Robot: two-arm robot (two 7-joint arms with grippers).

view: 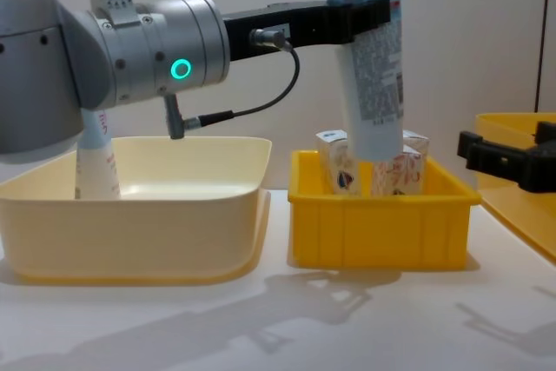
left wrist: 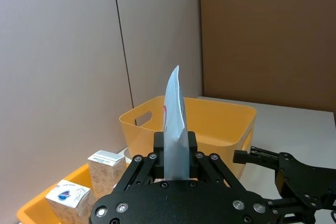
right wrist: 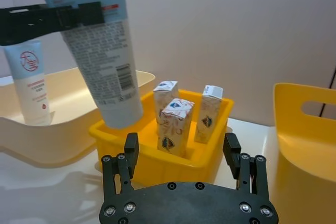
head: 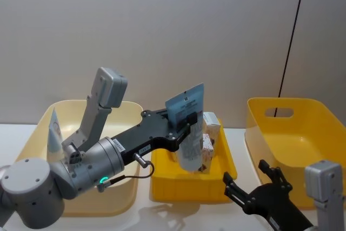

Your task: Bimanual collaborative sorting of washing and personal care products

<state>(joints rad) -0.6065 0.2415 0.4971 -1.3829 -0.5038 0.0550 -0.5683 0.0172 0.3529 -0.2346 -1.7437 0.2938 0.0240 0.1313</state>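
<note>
My left gripper (head: 186,118) is shut on a light-blue-and-white tube (head: 190,133), gripping it near its crimped upper end. The tube (view: 373,67) hangs upright, its cap end at about rim height over the small yellow tray (view: 373,232). Three white cartons (right wrist: 176,127) with orange-red pattern stand in that tray. A second tube (head: 54,133) stands in the cream bin (view: 130,232) on the left. Low at the front right, my right gripper (head: 246,170) is open and holds nothing, a little in front of the tray.
A large yellow bin (head: 303,133) with a handle slot stands on the right, beside my right gripper. The cream bin stands just left of the tray. A plain wall runs behind the white table (view: 287,327).
</note>
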